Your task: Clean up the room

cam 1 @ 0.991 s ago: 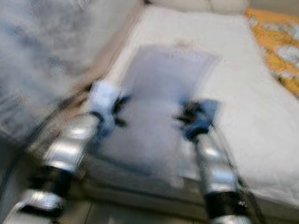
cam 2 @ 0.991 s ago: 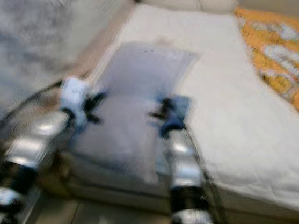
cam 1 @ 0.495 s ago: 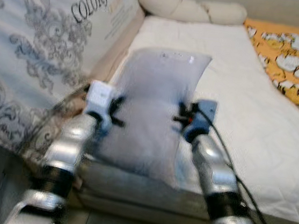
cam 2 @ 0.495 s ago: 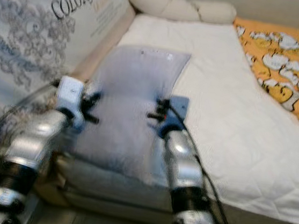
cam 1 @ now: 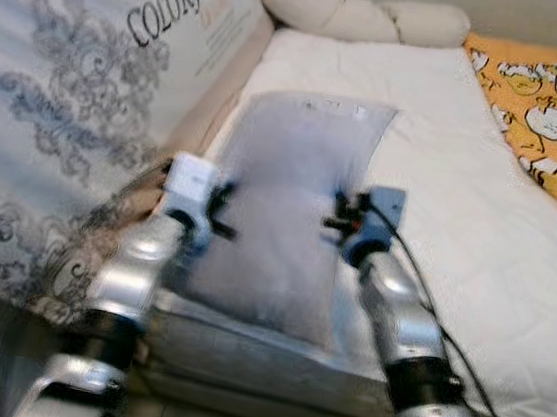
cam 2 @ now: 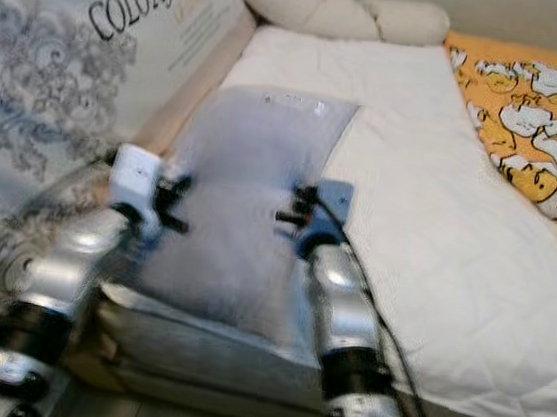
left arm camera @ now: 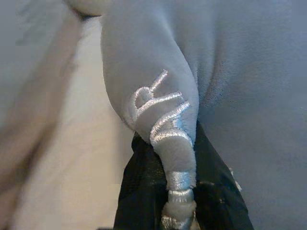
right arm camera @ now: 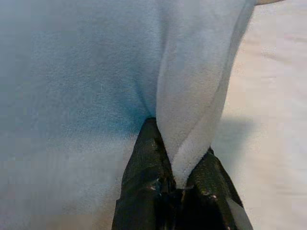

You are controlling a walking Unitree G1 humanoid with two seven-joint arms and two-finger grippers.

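White quilted bed [cam 1: 476,241] ahead in the left eye view, with a cream bolster pillow [cam 1: 361,15] at its far end, an orange blanket with cartoon ducks [cam 1: 555,119] along its right side and a large plastic-wrapped mattress printed with grey scrolls and lettering [cam 1: 80,95] leaning along its left side; grey-blue pillow [cam 1: 294,205] held lengthwise above the near left part of the bed, near end reaching the bed's edge, between the two silver arms; left pincer [cam 1: 221,202] at the pillow's left edge, right pincer [cam 1: 343,214] at its right edge, black cable trailing from the right wrist; right eye view the same scene, pillow [cam 2: 249,205] held above the bed between both arms; left wrist view: left pincer [left arm camera: 180,191] clamped on a bunched fold of the pillow's grey fabric bearing silver embroidered stitching [left arm camera: 163,120], black fingers [left arm camera: 141,191] pressed on either side of the fold, pale bed surface beside it; right wrist view: right pincer [right arm camera: 180,184] clamped on a pinched ridge of the pillow's pale fleece edge, black fingers [right arm camera: 144,182] closed around it, white bed sheet [right arm camera: 273,120] alongside
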